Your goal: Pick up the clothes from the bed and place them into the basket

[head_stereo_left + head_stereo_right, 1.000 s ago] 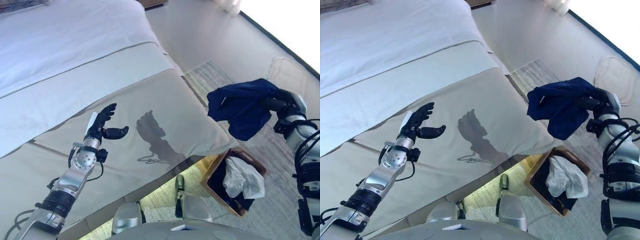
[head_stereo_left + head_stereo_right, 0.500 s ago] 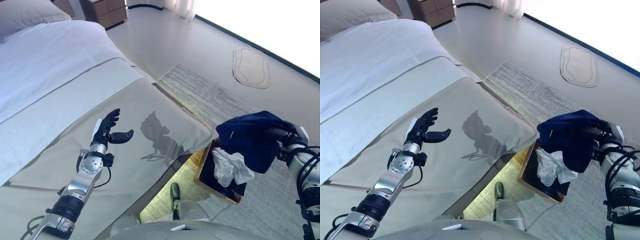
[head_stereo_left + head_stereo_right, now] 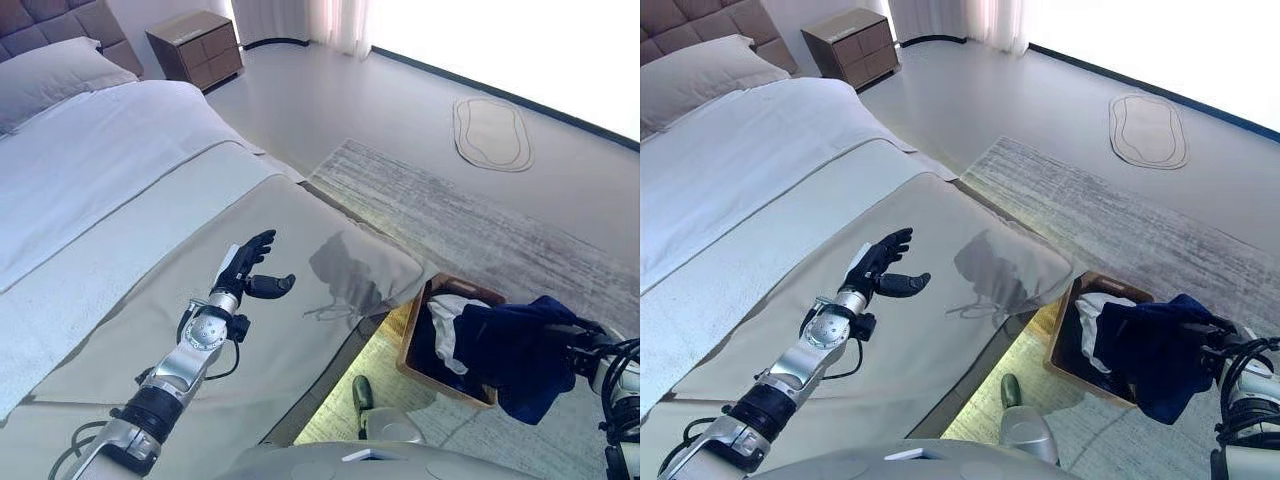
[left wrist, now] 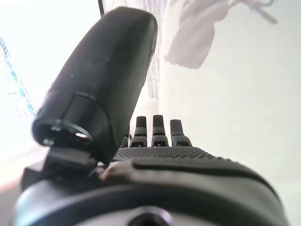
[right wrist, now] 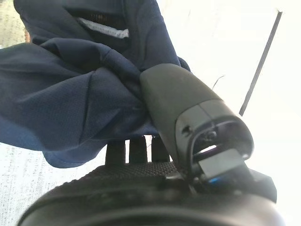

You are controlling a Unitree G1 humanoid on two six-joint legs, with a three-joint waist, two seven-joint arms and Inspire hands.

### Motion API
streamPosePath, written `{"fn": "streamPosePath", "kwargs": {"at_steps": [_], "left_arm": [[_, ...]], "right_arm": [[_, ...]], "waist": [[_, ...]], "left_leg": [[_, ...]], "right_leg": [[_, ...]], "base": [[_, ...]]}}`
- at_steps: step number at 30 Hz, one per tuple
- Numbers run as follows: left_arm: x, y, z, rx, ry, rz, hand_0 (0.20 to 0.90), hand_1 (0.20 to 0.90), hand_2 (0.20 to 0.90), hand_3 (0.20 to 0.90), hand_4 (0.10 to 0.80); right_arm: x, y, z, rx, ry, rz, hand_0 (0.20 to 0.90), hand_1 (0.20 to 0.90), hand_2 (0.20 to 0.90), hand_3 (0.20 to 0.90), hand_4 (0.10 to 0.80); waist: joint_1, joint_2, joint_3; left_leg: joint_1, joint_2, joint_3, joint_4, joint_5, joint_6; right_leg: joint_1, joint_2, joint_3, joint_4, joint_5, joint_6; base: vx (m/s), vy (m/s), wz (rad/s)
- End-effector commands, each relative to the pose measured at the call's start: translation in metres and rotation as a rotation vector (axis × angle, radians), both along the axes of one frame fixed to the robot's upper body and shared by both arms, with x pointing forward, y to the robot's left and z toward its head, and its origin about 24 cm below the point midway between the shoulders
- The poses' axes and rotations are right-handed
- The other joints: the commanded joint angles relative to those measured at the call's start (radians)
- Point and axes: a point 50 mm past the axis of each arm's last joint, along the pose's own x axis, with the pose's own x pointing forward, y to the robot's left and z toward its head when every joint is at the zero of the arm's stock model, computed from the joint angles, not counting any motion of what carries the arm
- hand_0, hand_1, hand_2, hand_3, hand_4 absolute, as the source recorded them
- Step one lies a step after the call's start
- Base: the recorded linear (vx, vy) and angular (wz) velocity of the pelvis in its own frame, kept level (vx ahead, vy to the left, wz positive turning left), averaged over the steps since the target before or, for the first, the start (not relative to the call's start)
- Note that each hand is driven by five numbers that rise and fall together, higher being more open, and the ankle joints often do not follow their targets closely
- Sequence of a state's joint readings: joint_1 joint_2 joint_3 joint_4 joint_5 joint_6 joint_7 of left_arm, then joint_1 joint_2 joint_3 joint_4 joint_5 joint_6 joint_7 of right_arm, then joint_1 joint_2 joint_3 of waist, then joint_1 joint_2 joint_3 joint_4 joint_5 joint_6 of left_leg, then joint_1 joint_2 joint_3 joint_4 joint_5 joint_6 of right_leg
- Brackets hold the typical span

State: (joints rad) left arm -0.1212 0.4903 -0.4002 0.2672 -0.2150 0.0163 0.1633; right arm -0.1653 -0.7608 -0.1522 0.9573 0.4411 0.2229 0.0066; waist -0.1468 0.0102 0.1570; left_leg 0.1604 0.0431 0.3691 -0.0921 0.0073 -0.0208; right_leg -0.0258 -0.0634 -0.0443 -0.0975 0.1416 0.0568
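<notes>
Grey floor [image 3: 330, 100], striped rug [image 3: 470, 215], nightstand [image 3: 192, 47], bright window

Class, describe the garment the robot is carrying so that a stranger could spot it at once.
Start at the bed, then find the wooden basket on the floor beside its corner. Hanging over the basket from the right hand is the dark navy garment, unlike the white cloth lying inside.

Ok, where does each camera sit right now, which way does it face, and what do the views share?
Left eye view: head camera, looking down at the bed, the open left hand and the basket.
Right eye view: same head, slightly offset; the same scene, the right hand holding the navy garment beside the basket.
Left wrist view: along the left hand, empty, pale bedding beyond.
Right wrist view: along the right hand, thumb on the navy garment.
Shared: both eye views show bed, basket and garment; the right wrist view shares the garment.
</notes>
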Motion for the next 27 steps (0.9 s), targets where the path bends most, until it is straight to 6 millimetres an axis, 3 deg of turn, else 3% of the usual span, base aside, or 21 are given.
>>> {"fn": "streamPosePath", "kwargs": {"at_steps": [1,5,7,8,9,27], "left_arm": [[0.027,-0.008,0.031,-0.008,-0.152,-0.047,0.900,0.900,0.900,0.900,0.800],[0.024,-0.009,0.028,-0.019,-0.136,-0.053,0.900,0.900,0.900,0.900,0.800],[0.024,-0.010,0.028,-0.021,-0.133,-0.053,0.900,0.900,0.900,0.900,0.800],[0.023,-0.010,0.027,-0.023,-0.129,-0.054,0.900,0.900,0.900,0.900,0.800],[0.023,-0.010,0.027,-0.024,-0.126,-0.056,0.900,0.900,0.900,0.900,0.800],[0.019,-0.005,0.021,-0.019,-0.108,-0.039,0.900,0.900,0.900,0.900,0.800]], "right_arm": [[0.041,-0.019,0.061,-0.159,-0.162,0.048,0.300,0.300,0.300,0.200,0.100],[0.040,-0.020,0.059,-0.164,-0.150,0.051,0.300,0.300,0.300,0.200,0.100],[0.040,-0.020,0.060,-0.169,-0.149,0.045,0.408,0.408,0.408,0.326,0.226],[0.040,-0.021,0.060,-0.173,-0.155,0.043,0.491,0.491,0.491,0.422,0.322],[0.040,-0.020,0.060,-0.174,-0.158,0.042,0.900,0.900,0.900,0.900,0.800],[0.048,-0.014,0.063,-0.210,-0.180,0.049,0.900,0.900,0.900,0.900,0.800]], "waist": [[0.010,0.003,-0.020],[0.009,0.024,-0.019],[0.009,0.028,-0.019],[0.008,0.033,-0.020],[0.008,0.034,-0.022],[0.020,0.021,-0.034]], "left_leg": [[-0.050,0.036,-0.118,0.101,-0.084,-0.038],[-0.048,0.033,-0.116,0.088,-0.077,-0.041],[-0.045,0.032,-0.116,0.081,-0.074,-0.042],[-0.042,0.031,-0.116,0.075,-0.072,-0.042],[-0.040,0.031,-0.116,0.071,-0.071,-0.042],[-0.032,0.031,-0.120,0.060,-0.068,-0.041]], "right_leg": [[0.063,0.024,-0.011,0.032,-0.109,0.015],[0.062,0.019,-0.014,0.026,-0.107,0.017],[0.064,0.018,-0.015,0.024,-0.107,0.018],[0.063,0.018,-0.015,0.023,-0.107,0.018],[0.063,0.017,-0.017,0.024,-0.108,0.019],[0.069,0.022,-0.029,0.026,-0.110,0.013]], "base": [[0.033,-0.010,-0.03],[0.042,0.009,0.00],[0.038,0.012,0.01],[0.041,0.008,0.02],[0.041,0.005,0.03],[0.002,0.001,0.01]]}}
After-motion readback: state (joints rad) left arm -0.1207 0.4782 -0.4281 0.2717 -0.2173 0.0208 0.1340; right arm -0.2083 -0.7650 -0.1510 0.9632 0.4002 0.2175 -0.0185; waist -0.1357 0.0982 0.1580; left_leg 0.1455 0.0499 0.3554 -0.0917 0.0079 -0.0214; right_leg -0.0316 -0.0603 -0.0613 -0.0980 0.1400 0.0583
